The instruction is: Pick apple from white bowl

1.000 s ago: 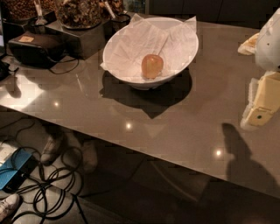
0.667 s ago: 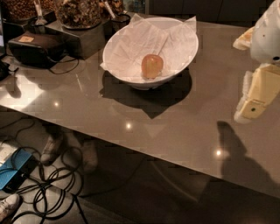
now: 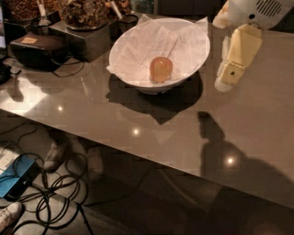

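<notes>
Apple (image 3: 161,69) sits on the crumpled paper liner near the middle of the white bowl (image 3: 148,87), upper centre of frame on the tabletop (image 3: 260,120). Pincer (image 3: 227,77) hangs at upper right, just beside the bowl's right rim and clear of the apple, holding nothing; it's wide open. Nut containers (image 3: 85,13) upper left behind the bowl.

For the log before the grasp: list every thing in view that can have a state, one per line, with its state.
apple: lying in the bowl on the paper, not grasped
white bowl: upright on the table, paper-lined, holding the apple
paper: crumpled, corners sticking past the rim
gripper: hovering right of the bowl, apart from it, holding nothing
nut containers: filled, scoops standing in them
cables: tangled on the floor
</notes>
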